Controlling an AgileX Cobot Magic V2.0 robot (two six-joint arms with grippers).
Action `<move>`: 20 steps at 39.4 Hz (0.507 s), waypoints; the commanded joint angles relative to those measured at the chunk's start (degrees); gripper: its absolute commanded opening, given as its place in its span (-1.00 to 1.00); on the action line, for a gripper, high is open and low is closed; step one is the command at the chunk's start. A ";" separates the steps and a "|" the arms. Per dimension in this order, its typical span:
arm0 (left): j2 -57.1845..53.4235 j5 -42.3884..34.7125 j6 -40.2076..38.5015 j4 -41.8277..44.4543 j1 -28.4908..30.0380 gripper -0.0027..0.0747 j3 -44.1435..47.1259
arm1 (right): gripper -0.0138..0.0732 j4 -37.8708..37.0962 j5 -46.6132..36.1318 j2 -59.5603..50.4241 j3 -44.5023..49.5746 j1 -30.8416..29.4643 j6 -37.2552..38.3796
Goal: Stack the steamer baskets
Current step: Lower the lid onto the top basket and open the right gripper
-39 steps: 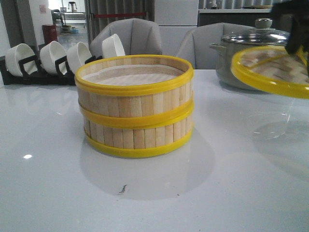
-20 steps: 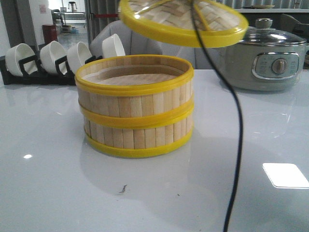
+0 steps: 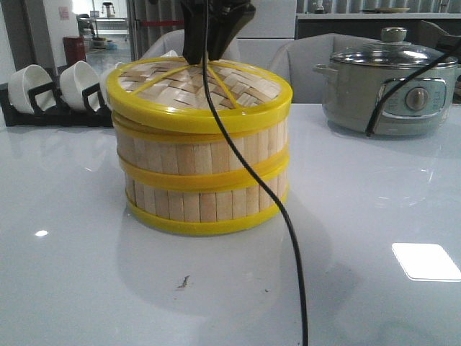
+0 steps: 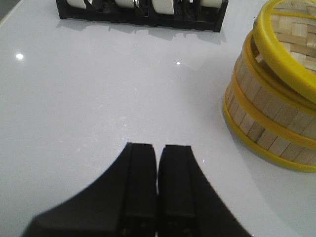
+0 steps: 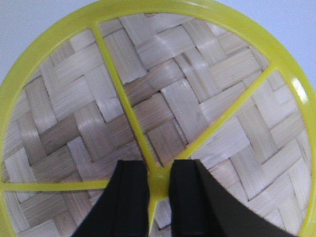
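A woven lid (image 3: 199, 85) with a thick yellow rim sits atop two stacked steamer baskets (image 3: 202, 180) at the centre of a glossy white table (image 3: 86, 281), tipped slightly rather than seated flat, its far edge riding a little higher than the near one. The right gripper (image 5: 158, 185) reaches down from twelve o'clock over the stack, its black fingers (image 5: 129, 197) clamped on the yellow hub where the lid's spokes meet. A black cable (image 3: 288, 223) trails from that arm down across the front of the baskets.

The left gripper (image 4: 157, 182) hovers high above the table, out of the front camera's view of the stack, well apart from it, its two black pads pressed together on nothing.

At ten o'clock from the baskets, a black rack (image 3: 43, 101) holds white bowls (image 3: 75, 83) on edge. At two o'clock stands a grey-green electric pot (image 3: 389, 90) under a glass lid, its dial facing the camera. Grey chairs (image 3: 302, 72) line the table's far side.
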 commanded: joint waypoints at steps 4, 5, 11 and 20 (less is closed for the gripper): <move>0.00 -4.96 -0.36 -0.40 0.05 -0.71 -1.60 | -0.62 -0.37 -2.81 -3.31 -2.41 -0.17 -0.40; 0.00 -4.96 -0.36 -0.40 0.05 -0.71 -1.60 | -0.62 -0.37 -2.90 -3.24 -2.41 -0.17 -0.40; 0.00 -4.96 -0.36 -0.40 0.05 -0.71 -1.60 | -0.62 -0.37 -3.57 -2.59 -2.41 -0.17 -0.40; 0.00 -4.96 -0.36 -0.40 0.05 -0.71 -1.60 | -0.62 -0.37 -4.13 -2.19 -2.41 -0.17 -0.40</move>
